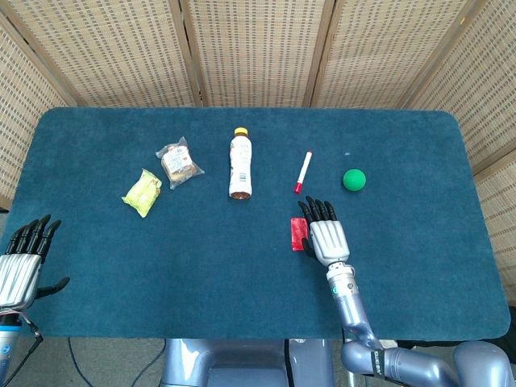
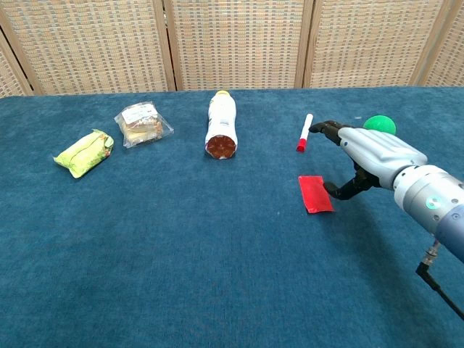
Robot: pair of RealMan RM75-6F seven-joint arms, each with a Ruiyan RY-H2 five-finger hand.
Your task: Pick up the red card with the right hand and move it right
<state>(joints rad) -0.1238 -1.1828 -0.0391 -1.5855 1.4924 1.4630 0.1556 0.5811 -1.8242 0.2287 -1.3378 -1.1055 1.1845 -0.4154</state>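
The red card [image 1: 298, 233] [image 2: 315, 193] lies flat on the blue table, just below the marker. My right hand [image 1: 325, 234] [image 2: 370, 156] hovers just to the card's right with fingers stretched forward and apart. Its thumb reaches down close to the card's right edge; I cannot tell whether it touches. The hand holds nothing. My left hand [image 1: 22, 262] hangs off the table's left front corner, fingers apart and empty; only the head view shows it.
A red-and-white marker [image 1: 303, 172] [image 2: 304, 132] and a green ball [image 1: 354, 180] [image 2: 378, 123] lie beyond the right hand. A bottle [image 1: 239, 165] [image 2: 221, 125], a clear snack bag [image 1: 178, 164] [image 2: 142, 123] and a yellow-green packet [image 1: 143, 192] [image 2: 85, 152] lie to the left.
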